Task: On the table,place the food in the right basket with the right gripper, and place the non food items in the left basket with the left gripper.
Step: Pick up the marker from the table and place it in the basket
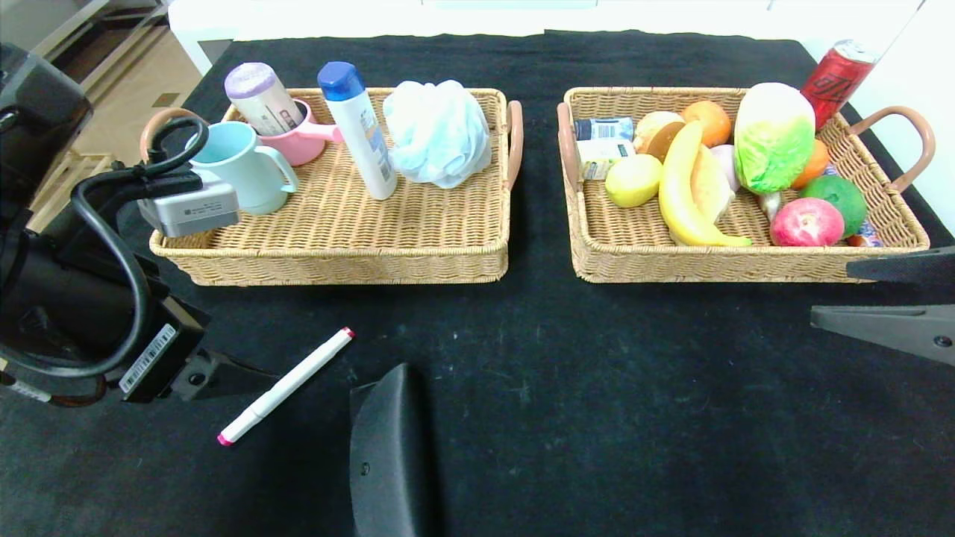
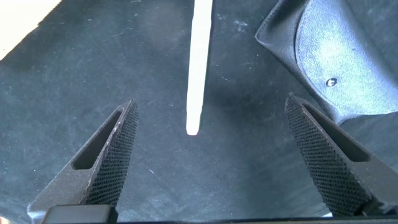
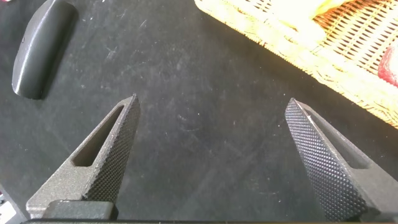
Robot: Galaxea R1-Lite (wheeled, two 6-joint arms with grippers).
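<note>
A white marker pen with pink ends (image 1: 283, 386) lies on the black table in front of the left basket (image 1: 336, 257). My left gripper (image 1: 239, 377) hovers open over the pen's near end. In the left wrist view the pen (image 2: 198, 62) points away, and its tip lies between the spread fingers of the gripper (image 2: 211, 102). My right gripper (image 1: 830, 294) is open and empty at the right edge, just in front of the right basket (image 1: 716, 265). In the right wrist view there is only bare table between the fingers of this gripper (image 3: 212, 99).
The left basket holds a teal cup (image 1: 242, 164), a pink cup (image 1: 302, 142), a white bottle (image 1: 362, 130) and a pale blue bath puff (image 1: 436, 133). The right basket holds a banana (image 1: 683, 194), cabbage (image 1: 772, 138), other fruit and a red can (image 1: 835, 78). A black curved object (image 1: 392, 455) lies near the pen.
</note>
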